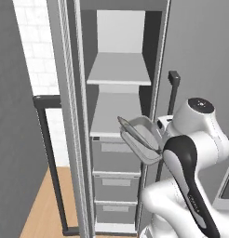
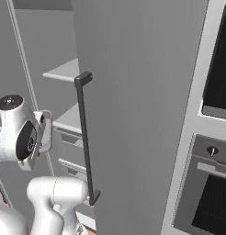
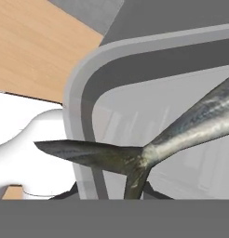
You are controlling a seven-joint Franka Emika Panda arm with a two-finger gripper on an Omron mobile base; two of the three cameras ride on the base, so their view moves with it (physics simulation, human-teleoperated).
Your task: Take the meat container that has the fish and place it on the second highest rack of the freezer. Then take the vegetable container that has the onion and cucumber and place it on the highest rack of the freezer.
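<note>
left base view: my claw is nearly closed, pinching the tray (image 1: pixel 143 139) rim by the lower shelf (image 1: pixel 115 116). it's tilted steeply, so the fish (image 3: pixel 181 135) could slide out, or the rim could clip the shelf edge.

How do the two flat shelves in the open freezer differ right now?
The upper shelf sits higher in the freezer and has nothing near it; the lower shelf sits just above the grey drawers. The tilted fish container is held in front of the lower shelf's right end, well below the upper shelf. Both are flat, light grey and bare.
</note>
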